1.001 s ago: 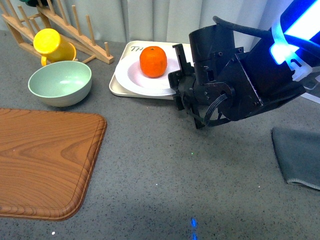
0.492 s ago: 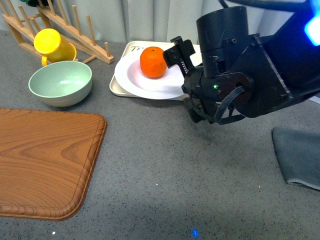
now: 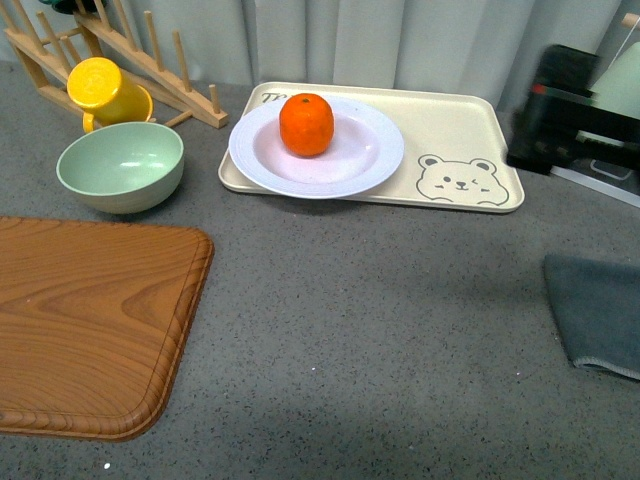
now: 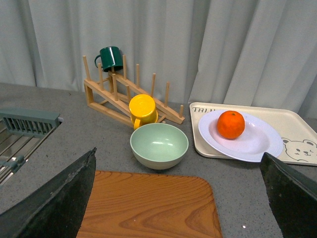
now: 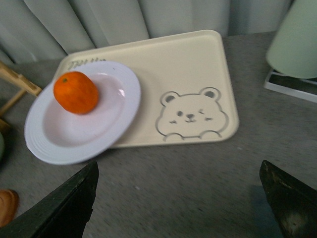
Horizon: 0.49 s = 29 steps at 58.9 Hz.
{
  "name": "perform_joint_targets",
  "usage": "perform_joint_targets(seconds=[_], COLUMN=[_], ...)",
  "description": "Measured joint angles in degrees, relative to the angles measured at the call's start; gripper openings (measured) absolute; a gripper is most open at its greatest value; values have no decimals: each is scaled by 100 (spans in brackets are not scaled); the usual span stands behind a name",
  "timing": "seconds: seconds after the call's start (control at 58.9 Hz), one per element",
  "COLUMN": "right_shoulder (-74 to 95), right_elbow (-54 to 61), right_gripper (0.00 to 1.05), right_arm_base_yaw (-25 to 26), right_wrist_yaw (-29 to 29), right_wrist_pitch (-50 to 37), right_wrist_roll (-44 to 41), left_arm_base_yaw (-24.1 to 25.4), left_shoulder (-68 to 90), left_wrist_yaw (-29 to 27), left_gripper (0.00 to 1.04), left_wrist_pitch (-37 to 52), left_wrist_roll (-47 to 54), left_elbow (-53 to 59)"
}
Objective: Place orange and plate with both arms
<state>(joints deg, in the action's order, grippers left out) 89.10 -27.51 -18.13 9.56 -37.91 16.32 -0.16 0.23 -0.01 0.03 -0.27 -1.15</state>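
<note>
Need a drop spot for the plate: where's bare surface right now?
Bare grey counter runs between the wooden board and the grey cloth, in front of the tray. The board's top is bare too. It is crowded at the back left: bowl, yellow cup, rack. The plate with the orange overhangs the tray's left end.

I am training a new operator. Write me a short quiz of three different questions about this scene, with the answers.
1. True or false: the round orange fruit lies on the white round plate.
2. What does the plate rest on? A) brown wooden cutting board B) beige rectangular bear tray C) pale green bowl
3. Fill in: the yellow cup leans against the wooden ___ rack.

Key: 1 true; 2 B; 3 drying (dish).
</note>
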Motion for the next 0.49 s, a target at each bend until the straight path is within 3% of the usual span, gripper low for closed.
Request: perform_joint_targets(seconds=[0.204,0.492], right_shoulder=[-2518,-5849], right_elbow=[1390,2321], right_gripper=[95,95], right_arm_base_yaw=[417,616], right_wrist_yaw=[-446,-549], right_wrist_pitch=[704,2094], right_wrist_roll=[-1303,-2133], left_arm_base_yaw=[2,0], left_shoulder=[0,0], left_wrist_yaw=[0,0], left_gripper=[98,98], left_wrist_pitch=[0,0], left_wrist_roll=[0,0], left_elbow=[0,0])
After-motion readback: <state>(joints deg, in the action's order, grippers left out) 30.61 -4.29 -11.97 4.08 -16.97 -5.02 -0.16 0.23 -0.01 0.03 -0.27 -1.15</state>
